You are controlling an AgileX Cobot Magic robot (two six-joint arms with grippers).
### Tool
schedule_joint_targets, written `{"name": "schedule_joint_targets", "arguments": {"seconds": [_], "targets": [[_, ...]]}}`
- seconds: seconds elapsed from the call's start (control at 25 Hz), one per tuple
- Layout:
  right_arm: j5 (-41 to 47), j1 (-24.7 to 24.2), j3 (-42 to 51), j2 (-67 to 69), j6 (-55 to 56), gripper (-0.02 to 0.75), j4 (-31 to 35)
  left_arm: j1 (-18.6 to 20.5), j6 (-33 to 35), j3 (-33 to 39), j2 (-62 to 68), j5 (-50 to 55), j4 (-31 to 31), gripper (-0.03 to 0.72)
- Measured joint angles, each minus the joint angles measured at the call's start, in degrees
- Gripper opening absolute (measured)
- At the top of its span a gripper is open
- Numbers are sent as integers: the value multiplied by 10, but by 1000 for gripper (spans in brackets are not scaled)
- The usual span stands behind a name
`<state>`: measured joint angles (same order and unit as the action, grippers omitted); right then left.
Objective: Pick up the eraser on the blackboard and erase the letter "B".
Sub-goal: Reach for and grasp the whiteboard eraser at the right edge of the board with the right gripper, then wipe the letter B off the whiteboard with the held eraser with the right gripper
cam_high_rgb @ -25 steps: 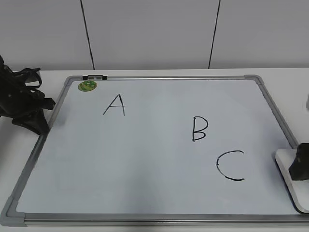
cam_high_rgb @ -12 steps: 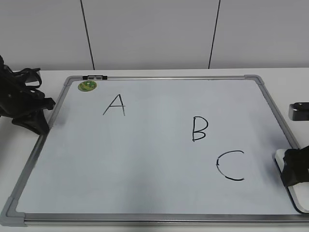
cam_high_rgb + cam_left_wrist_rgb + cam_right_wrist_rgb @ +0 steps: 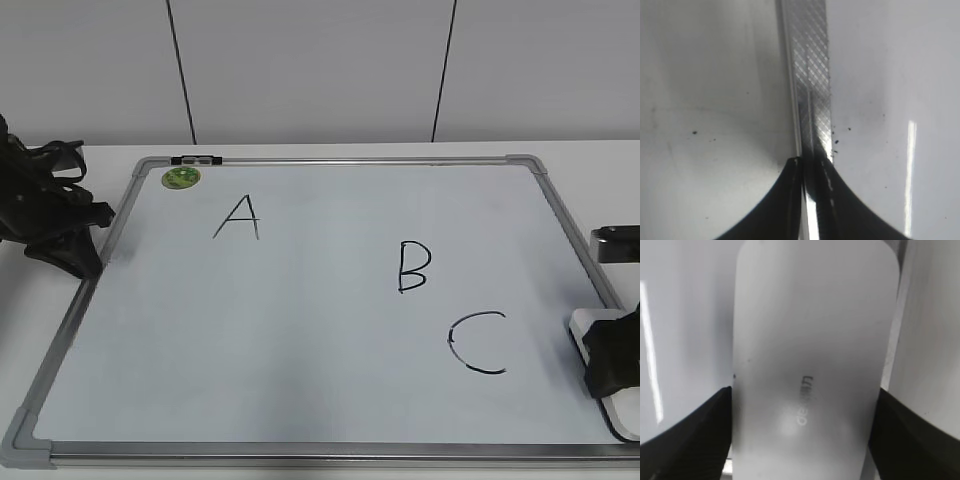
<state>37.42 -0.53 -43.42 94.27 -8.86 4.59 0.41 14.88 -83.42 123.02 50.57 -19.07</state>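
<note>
Eraser (image 3: 810, 365) lies at right edge of blackboard (image 3: 330, 330), beside "C" (image 3: 478, 343). Right pincer (image 3: 802, 440) straddles its long sides, fingers apparently touching; firm clamp cannot tell. Likely light, stiff, smooth plastic: squeeze across narrow width. Grey print unreadable. Letter "B" (image 3: 413, 267) intact. Left pincer (image 3: 807, 200) closed, empty, over frame.

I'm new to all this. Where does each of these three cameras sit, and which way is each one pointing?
Exterior view: in front of the table, slanting down at the blackboard with its letter "B"; both arms show at the edges.
Left wrist view: on the left arm, looking down at the board's frame; the left gripper tips show.
Right wrist view: on the right arm, looking down at the eraser between the right gripper fingers.
Shared: exterior and right wrist views both show the eraser.
</note>
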Motion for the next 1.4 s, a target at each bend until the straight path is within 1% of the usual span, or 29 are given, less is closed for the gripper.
{"name": "schedule_joint_targets", "arguments": {"seconds": [0.2,0.52,0.68,0.88,1.0,1.12,1.4], "targets": [[12,0,-10,6,1,544,0,0,0,0,0,0,0,34],[72,0,-59,6,1,540,-1,0,0,0,0,0,0,34],[104,19,-107,6,1,540,-3,0,0,0,0,0,0,34],[114,88,-197,9,1,540,-10,0,0,0,0,0,0,34],[115,120,-259,32,0,540,-13,0,0,0,0,0,0,34],[120,133,-315,75,-14,540,-13,0,0,0,0,0,0,34],[142,136,-439,205,-86,540,-16,0,0,0,0,1,0,34]]}}
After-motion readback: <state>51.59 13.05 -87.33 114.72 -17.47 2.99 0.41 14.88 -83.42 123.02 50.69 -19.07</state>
